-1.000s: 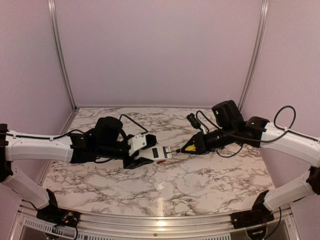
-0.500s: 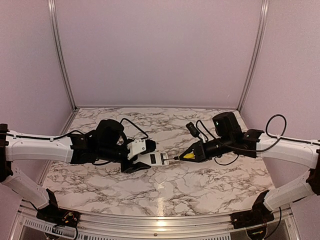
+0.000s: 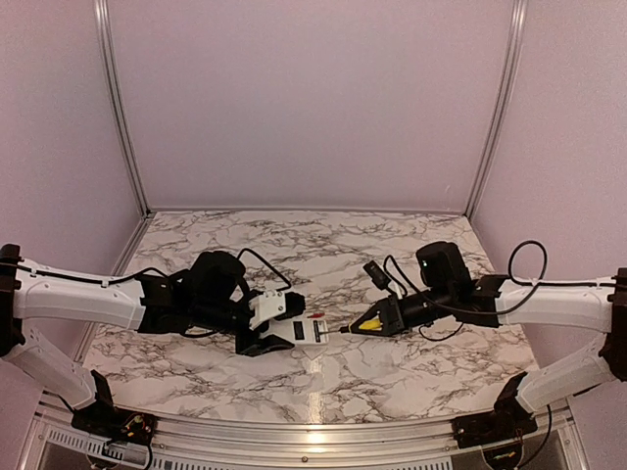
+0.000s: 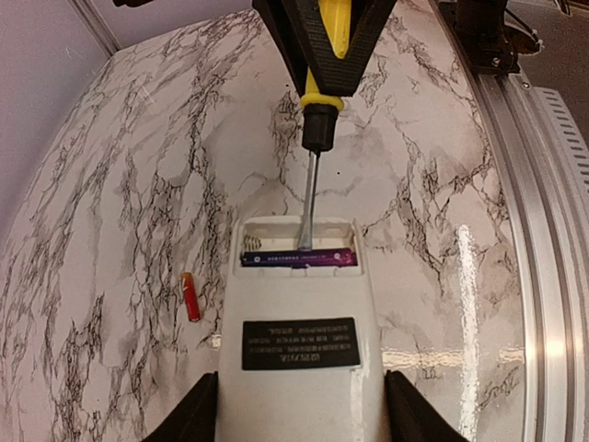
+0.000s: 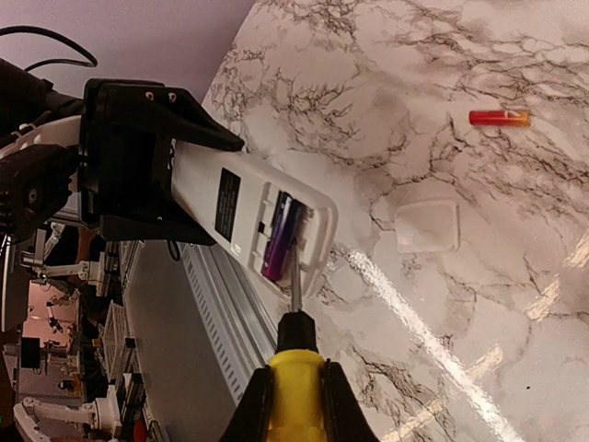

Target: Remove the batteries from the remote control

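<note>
Now: the remote control (image 4: 299, 313) sits mid-bench, a little toward the left edge, back side up. The left tool (image 4: 299, 419) is clamped across its body. Its long axis runs left to right, with the open battery bay at the end facing the right edge.

The right tool (image 5: 294, 414) is closed on the yellow handle of a screwdriver (image 4: 313, 138). The shaft lies in line with the remote's long axis and comes in from the right-edge side.

In the bay there is one dark battery (image 4: 299, 259), lying crosswise to the remote. The screwdriver tip rests at about its middle, on the side nearer the end wall (that strip of the bay looks bare).

A red battery (image 4: 190, 296) lies loose on the bench (image 4: 138, 184), just beside the remote on the far-edge side. The small white cover (image 5: 426, 226) lies flat near the open end.

Judgement: half done. The right arm has the only working reach, and the next move is a lever under the dark battery, lifting it up and out. The risk is the tip skating off the round body.
</note>
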`<control>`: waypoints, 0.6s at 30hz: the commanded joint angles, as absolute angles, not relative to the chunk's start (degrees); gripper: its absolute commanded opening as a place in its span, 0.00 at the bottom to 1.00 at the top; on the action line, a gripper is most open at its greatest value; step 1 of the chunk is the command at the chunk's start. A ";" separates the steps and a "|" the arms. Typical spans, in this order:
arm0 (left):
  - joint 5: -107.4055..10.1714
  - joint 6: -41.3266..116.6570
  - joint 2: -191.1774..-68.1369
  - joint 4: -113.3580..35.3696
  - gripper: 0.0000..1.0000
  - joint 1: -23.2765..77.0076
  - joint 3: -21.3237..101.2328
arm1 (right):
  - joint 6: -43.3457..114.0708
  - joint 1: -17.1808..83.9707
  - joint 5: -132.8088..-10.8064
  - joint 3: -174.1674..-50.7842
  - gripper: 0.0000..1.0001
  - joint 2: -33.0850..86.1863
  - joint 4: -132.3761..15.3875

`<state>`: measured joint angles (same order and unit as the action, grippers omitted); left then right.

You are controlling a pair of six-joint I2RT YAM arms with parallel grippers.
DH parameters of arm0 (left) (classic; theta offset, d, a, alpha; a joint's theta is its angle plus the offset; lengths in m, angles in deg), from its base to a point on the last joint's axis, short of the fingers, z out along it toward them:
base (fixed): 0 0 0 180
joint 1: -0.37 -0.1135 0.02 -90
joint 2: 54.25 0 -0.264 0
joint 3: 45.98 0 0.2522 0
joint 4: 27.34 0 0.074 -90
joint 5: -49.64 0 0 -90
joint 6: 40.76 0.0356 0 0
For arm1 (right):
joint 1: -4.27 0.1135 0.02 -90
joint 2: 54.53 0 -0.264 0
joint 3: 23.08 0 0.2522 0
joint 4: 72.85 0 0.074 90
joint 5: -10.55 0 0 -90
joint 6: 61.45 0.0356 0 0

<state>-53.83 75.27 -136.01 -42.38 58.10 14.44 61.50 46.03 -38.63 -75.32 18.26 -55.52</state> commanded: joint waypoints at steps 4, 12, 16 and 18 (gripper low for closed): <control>-54.75 72.28 -135.17 -32.28 0.00 59.20 13.61 | 64.65 47.43 -35.52 -70.65 0.00 19.10 -58.48; -55.07 70.61 -135.41 -31.12 0.00 59.85 11.72 | 67.35 49.13 -34.47 -66.46 0.00 20.23 -65.24; -55.33 69.43 -135.57 -30.24 0.00 60.20 10.68 | 69.02 49.53 -33.89 -64.28 0.00 20.84 -68.94; -55.46 68.56 -135.64 -29.37 0.00 60.30 10.01 | 69.89 49.66 -33.48 -62.79 0.00 21.20 -71.19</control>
